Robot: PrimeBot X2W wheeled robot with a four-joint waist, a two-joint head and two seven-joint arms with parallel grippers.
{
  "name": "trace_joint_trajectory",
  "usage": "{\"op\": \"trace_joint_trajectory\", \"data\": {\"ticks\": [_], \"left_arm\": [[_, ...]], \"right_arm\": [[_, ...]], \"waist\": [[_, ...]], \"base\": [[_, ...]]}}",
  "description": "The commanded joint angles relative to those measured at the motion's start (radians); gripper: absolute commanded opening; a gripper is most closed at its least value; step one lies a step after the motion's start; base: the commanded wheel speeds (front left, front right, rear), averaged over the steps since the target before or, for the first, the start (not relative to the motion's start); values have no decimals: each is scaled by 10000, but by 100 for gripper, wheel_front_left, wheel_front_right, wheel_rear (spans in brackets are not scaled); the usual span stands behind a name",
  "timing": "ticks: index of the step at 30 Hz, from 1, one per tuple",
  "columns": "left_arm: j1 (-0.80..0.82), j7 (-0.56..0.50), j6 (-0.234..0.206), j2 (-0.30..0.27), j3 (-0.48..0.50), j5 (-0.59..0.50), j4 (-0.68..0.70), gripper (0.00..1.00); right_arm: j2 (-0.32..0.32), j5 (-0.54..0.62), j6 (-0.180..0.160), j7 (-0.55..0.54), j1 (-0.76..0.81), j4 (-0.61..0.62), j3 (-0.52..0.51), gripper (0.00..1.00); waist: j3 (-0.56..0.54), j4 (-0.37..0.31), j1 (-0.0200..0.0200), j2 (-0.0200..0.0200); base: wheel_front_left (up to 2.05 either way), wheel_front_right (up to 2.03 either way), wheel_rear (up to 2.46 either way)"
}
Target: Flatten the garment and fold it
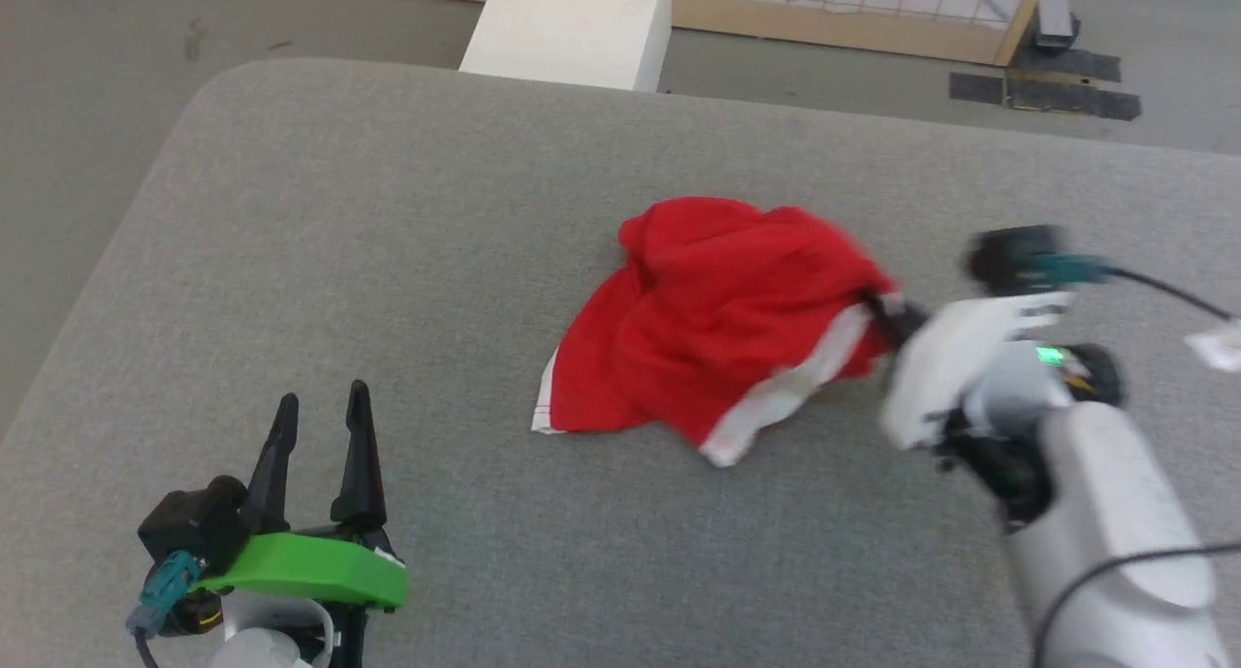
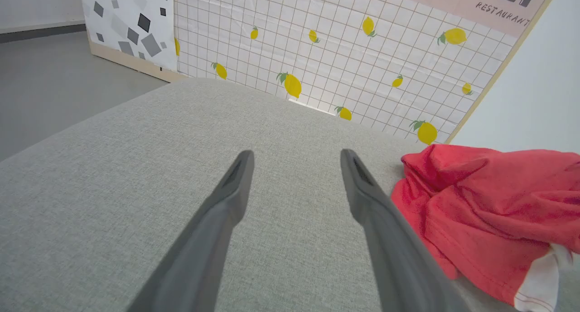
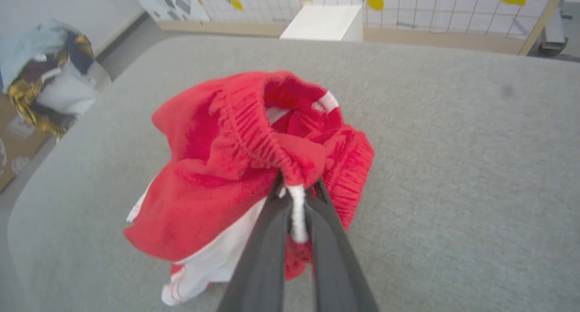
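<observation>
Right gripper [image 1: 880,311] at the right side of the garment [image 1: 717,319]: jaws pinched tight on a bunched red fold, a narrow white strip caught between them. Garment crumpled mid-bench [image 1: 388,212], gathered toward the grip, white bands along its near edge. Left gripper [image 1: 320,411] at the near left, well apart from the cloth: jaws wide, holding nothing.
</observation>
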State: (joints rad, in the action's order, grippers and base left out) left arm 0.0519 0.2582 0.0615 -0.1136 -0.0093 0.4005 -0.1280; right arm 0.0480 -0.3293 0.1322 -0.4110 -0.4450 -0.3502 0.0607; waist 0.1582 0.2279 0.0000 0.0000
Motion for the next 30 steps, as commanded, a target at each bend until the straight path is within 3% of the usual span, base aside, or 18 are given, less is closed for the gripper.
{"op": "trace_joint_trajectory", "data": {"ticks": [1, 5, 9, 10, 11, 12, 18, 22, 24, 30], "left_arm": [[35, 35, 67, 93, -4, -116, -21, 100], [25, 35, 148, 115, -106, -176, -119, 100], [81, 35, 234, 43, -176, -138, -321, 100], [86, 35, 245, 31, -183, -126, -362, 100], [85, 33, 259, 14, -204, -114, -419, 100], [80, 28, 268, 1, -218, -104, -462, 100], [211, -274, 330, 49, -327, 216, -521, 100], [836, -1219, 379, 170, -676, 582, -340, 100], [1325, -1921, 348, 208, -842, 766, -296, 100], [2741, -5527, -45, -16, -1712, 847, -1076, 100]], "right_arm": [[22, 24, -15, 126, 423, 210, -710, 0], [22, 11, -15, 150, 1487, 633, -2861, 0], [22, -15, -15, -44, 2478, 495, -4205, 0], [22, -29, -15, -64, 2629, 415, -4292, 19], [22, -83, -15, -32, 2762, 323, -4344, 78], [22, -162, -15, 84, 2811, 280, -4353, 100], [22, -926, -15, 1794, 2822, 653, -4343, 100], [22, -886, -15, 2411, 2929, 1093, -4600, 100], [22, -870, -15, 2452, 2941, 1285, -4624, 100], [22, -973, -15, 2451, 2917, 1500, -4442, 100]], "waist": [[-193, -214, 0, 0], [-278, -349, 0, 0], [-275, -490, 0, 0], [-273, -532, 0, 0], [-277, -580, 0, 0], [-288, -625, 0, 0], [-416, -914, 0, 0], [-353, -1182, 0, 0], [-256, -1434, 0, 0], [105, -2377, 0, 0]], "base": [[0, 0, 0], [0, 0, 0], [0, 0, 0], [0, 0, 0], [0, 0, 0], [0, 0, 0], [0, 0, 0], [0, 0, 0], [0, 0, 0], [0, 0, 0]]}}
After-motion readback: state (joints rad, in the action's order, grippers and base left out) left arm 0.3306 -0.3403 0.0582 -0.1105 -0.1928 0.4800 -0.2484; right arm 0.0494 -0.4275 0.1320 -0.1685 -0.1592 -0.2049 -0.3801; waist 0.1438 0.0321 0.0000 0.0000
